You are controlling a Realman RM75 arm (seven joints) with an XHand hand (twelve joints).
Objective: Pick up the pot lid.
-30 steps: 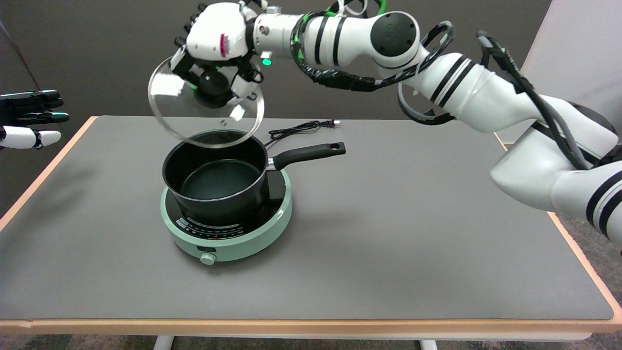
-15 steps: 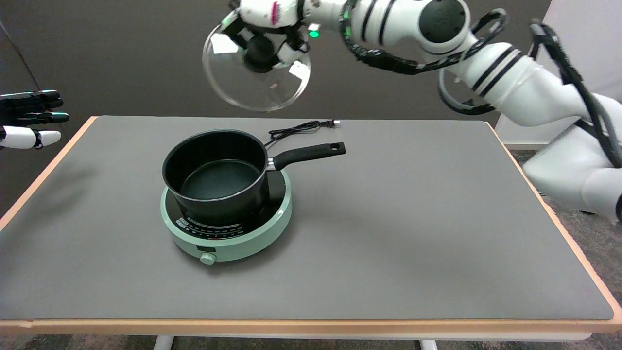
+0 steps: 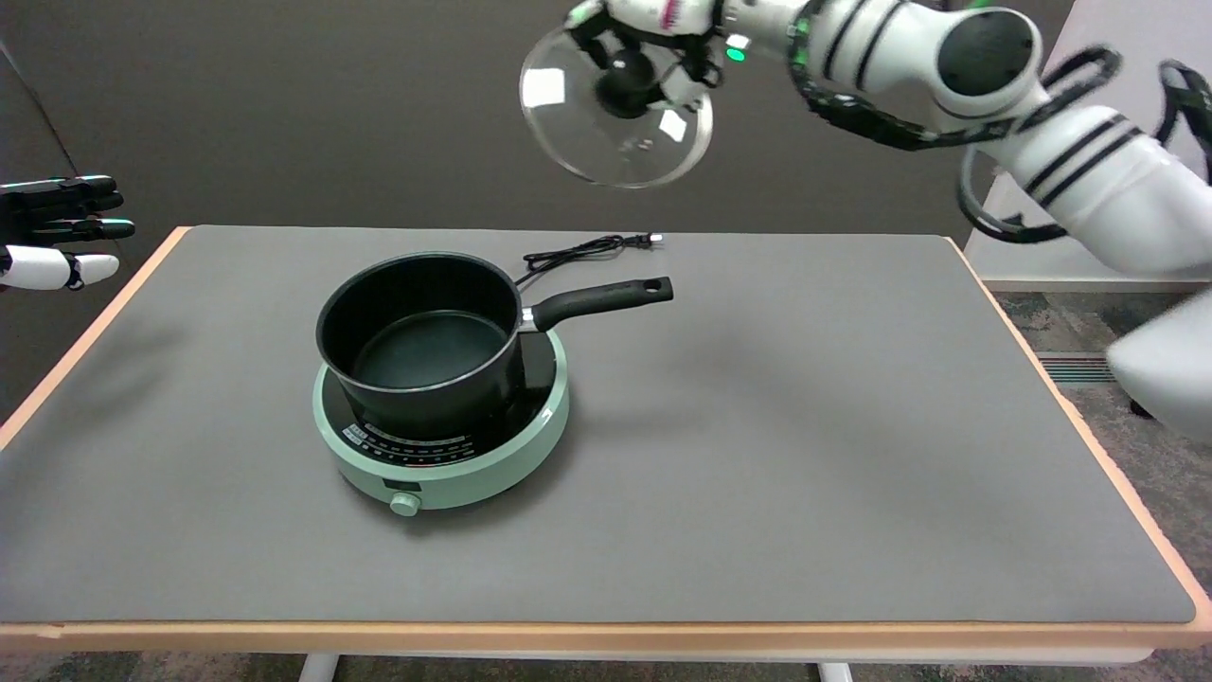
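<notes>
Head view: my right hand [image 3: 653,38] grips the black knob of the glass pot lid [image 3: 615,118], fingers closed around it, holding it tilted high at the upper middle of the frame, well above the table [image 3: 805,426]. The pot [image 3: 417,341] sits uncovered on the green cooktop [image 3: 445,464]. With the lid hanging by its knob alone, I judge it could swing and slip free. Since half a second ago, lid and hand have travelled rightward across the frame.
</notes>
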